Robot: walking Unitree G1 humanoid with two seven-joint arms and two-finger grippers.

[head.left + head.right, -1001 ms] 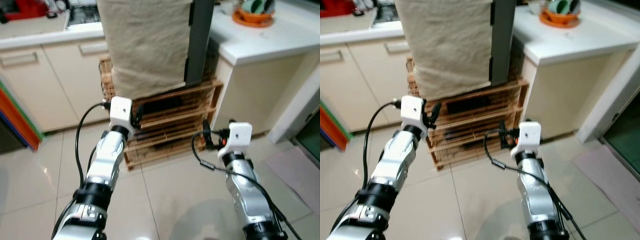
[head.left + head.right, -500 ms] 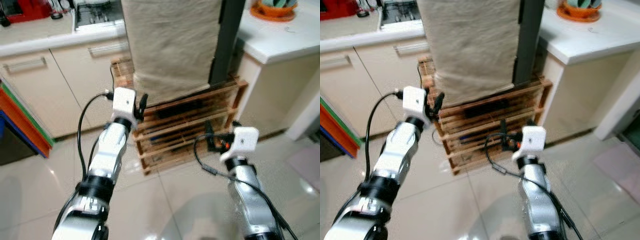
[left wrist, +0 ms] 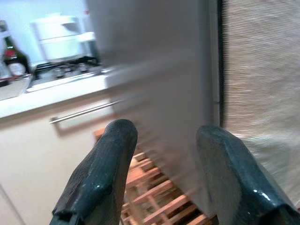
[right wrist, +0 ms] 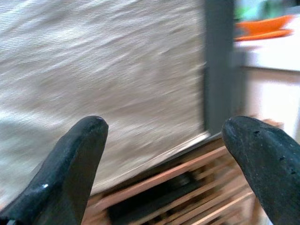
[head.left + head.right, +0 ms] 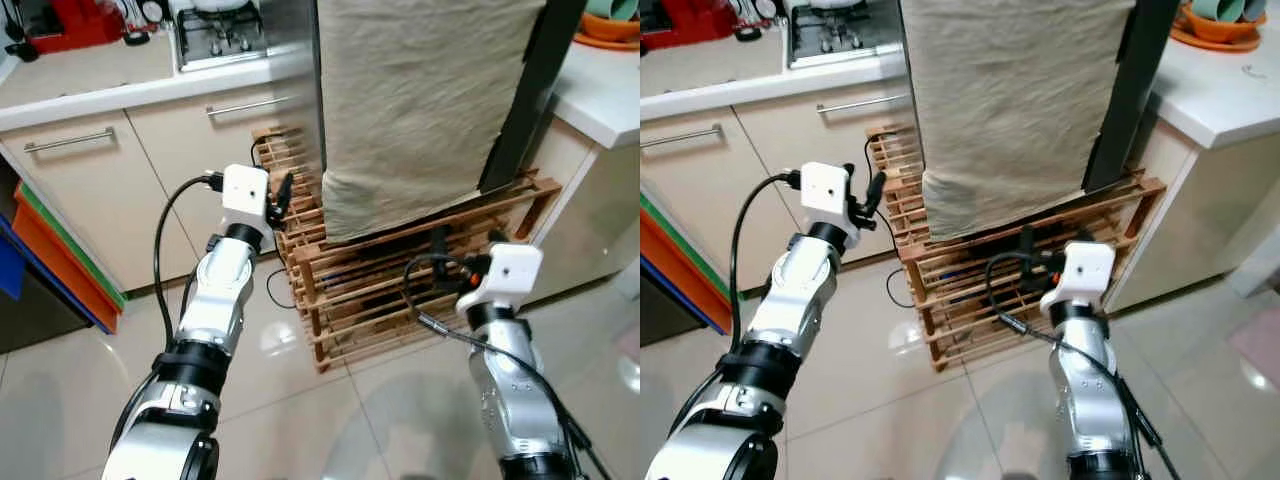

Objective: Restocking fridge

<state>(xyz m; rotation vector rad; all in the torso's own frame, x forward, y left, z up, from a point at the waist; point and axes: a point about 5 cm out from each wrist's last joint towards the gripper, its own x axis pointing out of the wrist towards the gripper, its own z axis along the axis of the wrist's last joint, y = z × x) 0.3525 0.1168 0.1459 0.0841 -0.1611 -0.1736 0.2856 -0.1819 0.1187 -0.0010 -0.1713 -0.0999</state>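
A tall fridge draped in a beige cloth (image 5: 420, 100) stands on a slatted wooden pallet (image 5: 400, 290), with a dark grey edge (image 5: 525, 100) showing along its right side. My left gripper (image 5: 280, 198) is raised at the fridge's left front corner, just above the pallet, and it is open with nothing between its fingers (image 3: 101, 173). My right gripper (image 5: 466, 245) hovers lower, in front of the pallet and under the cloth's hem. It is open wide and empty, its fingertips (image 4: 70, 159) pointing at the cloth.
Cream cabinets with bar handles (image 5: 70, 145) run along the left under a counter with a gas hob (image 5: 220, 30). Orange, green and blue panels (image 5: 55, 260) lean at far left. A white counter with an orange dish (image 5: 1230, 25) stands at right. A black cable (image 5: 275, 290) lies beside the pallet.
The camera has swung, so the fridge and pallet now sit further right and closer. Both arms keep the same raised pose, and both grippers remain open.
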